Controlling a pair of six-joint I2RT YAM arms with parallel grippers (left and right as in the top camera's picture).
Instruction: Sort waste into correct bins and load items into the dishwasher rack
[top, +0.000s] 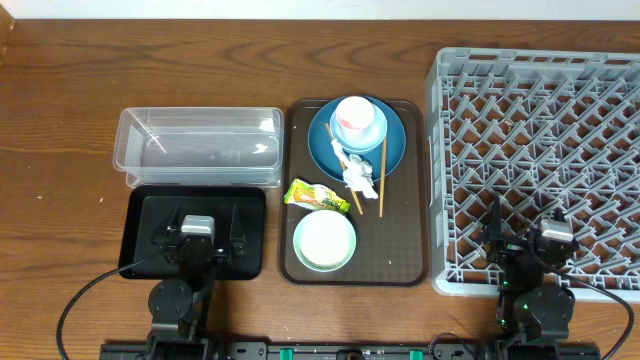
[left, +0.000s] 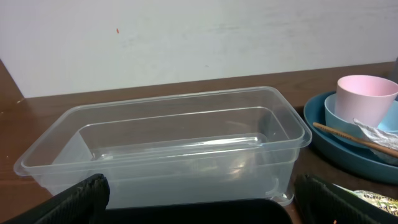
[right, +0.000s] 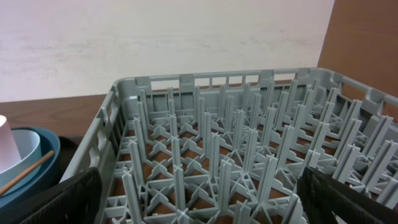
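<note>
the left end effector (top: 206, 212) is hovering over the black tray (top: 140, 215) and the right end effector (top: 527, 222) over the rack's (top: 540, 100) near edge, both spread wide and gripping nothing. the clear tub (top: 200, 145) is sitting empty just behind the black tray on the surface (top: 60, 150). between tub and rack, the brown tray (top: 415, 200) is carrying a blue plate (top: 395, 150) holding a pink cup (top: 355, 118), tissue (top: 358, 175) and chopsticks (top: 381, 180), with a wrapper (top: 315, 195) and mint bowl (top: 324, 240) nearer.

Looks like a robotics lab bench staged as a dish-return station: bare wood-grain table (top: 60, 150) against a plain white wall (left: 186, 37), left arm (top: 178, 298) and right arm (top: 535, 300) with trailing black cable (top: 75, 300), canteen-style brown serving tray (top: 400, 235), grey dishwasher rack (top: 437, 170).
</note>
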